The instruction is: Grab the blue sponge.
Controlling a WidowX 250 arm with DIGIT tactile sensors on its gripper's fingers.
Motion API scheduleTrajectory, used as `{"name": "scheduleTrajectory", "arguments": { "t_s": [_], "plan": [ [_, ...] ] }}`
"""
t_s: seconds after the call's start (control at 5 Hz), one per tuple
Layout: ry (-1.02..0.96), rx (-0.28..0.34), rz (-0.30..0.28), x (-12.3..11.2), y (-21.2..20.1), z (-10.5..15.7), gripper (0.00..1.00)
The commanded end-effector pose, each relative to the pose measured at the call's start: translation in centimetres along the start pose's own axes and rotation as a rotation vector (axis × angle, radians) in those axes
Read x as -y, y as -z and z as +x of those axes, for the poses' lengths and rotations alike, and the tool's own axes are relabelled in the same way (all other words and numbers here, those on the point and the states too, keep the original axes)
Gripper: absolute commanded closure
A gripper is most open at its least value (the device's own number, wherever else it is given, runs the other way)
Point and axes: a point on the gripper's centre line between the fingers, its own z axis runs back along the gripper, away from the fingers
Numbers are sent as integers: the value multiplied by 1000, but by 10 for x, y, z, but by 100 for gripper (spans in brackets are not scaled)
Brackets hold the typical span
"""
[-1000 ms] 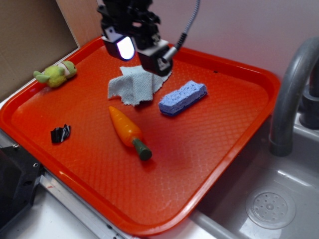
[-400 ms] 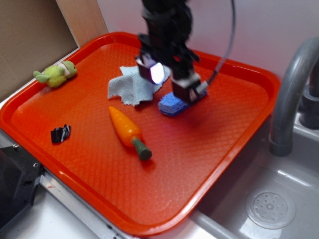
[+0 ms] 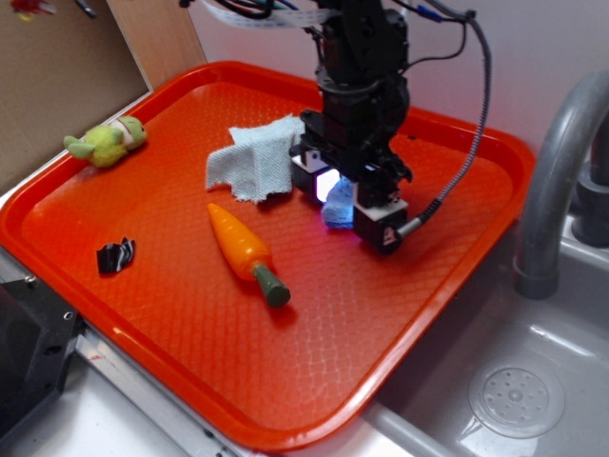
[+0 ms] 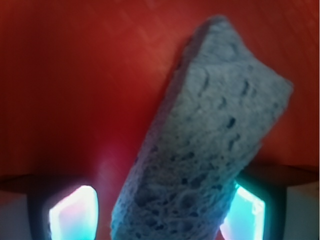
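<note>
Exterior view: the gripper (image 3: 343,195) is down low over the red tray (image 3: 400,324), w/ the arm covering most of the blue sponge (image 3: 336,211); only a small blue corner shows between the two lit fingers (image 3: 326,183). The sponge sits roughly mid-tray, toward the back right, just right of the grey cloth (image 3: 255,160) and above the toy carrot (image 3: 245,252), apart from both. The green plush toy (image 3: 107,140) and the black clip (image 3: 115,256) lie well apart on the left side, not involved. Sink (image 3: 519,400) and faucet (image 3: 561,181) off to the right

Wrist view: blue sponge (image 4: 205,145) runs diagonally between the fingers (image 4: 72,212), which are spread on either side. The right finger looks v. close to or touching the sponge edge; the left one shows a clear gap of red tray between it and the sponge. So the gripper reads as released and straddling, not yet clamped

Progress, as a judgement: approach and descent look done, alignment is good enough, sponge is bracketed. Left to do: squeeze the fingers onto the sponge, then lift it off the tray. Can't tell from either view whether the fingertips already reach tray level. Sponge being angled across the gap may let it twist a bit on closing
</note>
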Motion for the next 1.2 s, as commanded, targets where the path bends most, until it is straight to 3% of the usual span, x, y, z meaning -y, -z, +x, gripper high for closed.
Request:
{"name": "scheduleTrajectory", "arguments": {
  "t_s": [0.0,0.2,0.4,0.8,1.0],
  "plan": [
    [-10,34,34,0,-3,-4,100],
    [-16,43,40,-9,-14,-9,100],
    [-14,44,56,-37,-62,-25,100],
    [-104,80,45,-67,-140,-82,100],
    [-72,125,-128,-82,-157,-131,100]
  ]
}}
